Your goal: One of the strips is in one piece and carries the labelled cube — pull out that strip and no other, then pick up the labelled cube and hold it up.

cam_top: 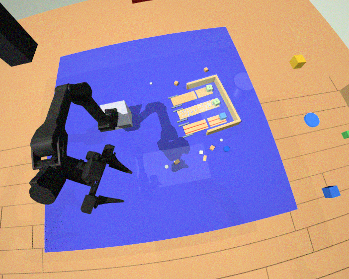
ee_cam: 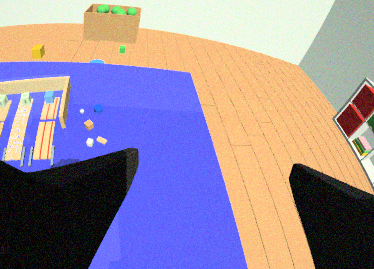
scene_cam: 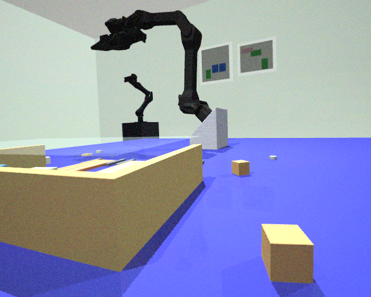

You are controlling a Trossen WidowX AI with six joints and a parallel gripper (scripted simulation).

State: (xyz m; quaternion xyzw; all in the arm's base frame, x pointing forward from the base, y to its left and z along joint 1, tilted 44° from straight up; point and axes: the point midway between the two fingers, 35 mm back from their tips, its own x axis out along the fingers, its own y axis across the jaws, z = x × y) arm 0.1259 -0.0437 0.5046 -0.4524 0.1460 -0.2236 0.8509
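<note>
The speckled strip [cam_top: 194, 109] [ee_cam: 19, 131] is in one piece, between two others, with a pale green cube [cam_top: 216, 102] [ee_cam: 26, 99] on its far end. That cube has a dark mark on top. The plain strip [cam_top: 183, 99] is split by a gap; its far piece bears another pale green cube [cam_top: 209, 88] [ee_cam: 3, 100] with a mark. The red-striped strip [cam_top: 195, 127] [ee_cam: 44, 140] is also split, with a blue cube [cam_top: 222, 116] [ee_cam: 49, 97] on its far piece. My gripper [cam_top: 128, 186] [ee_cam: 217, 166] is open and empty, high above the mat, away from the strips.
A low tan wall [cam_top: 227, 99] [scene_cam: 70, 211] [ee_cam: 66, 104] encloses the strips' far ends and part of their sides. Grey rails [cam_top: 188, 135] flank their near ends. Small tan blocks [cam_top: 176, 83] [scene_cam: 240, 167] and a blue disc [cam_top: 226, 148] [ee_cam: 98, 108] lie around on the blue mat [cam_top: 236, 182].
</note>
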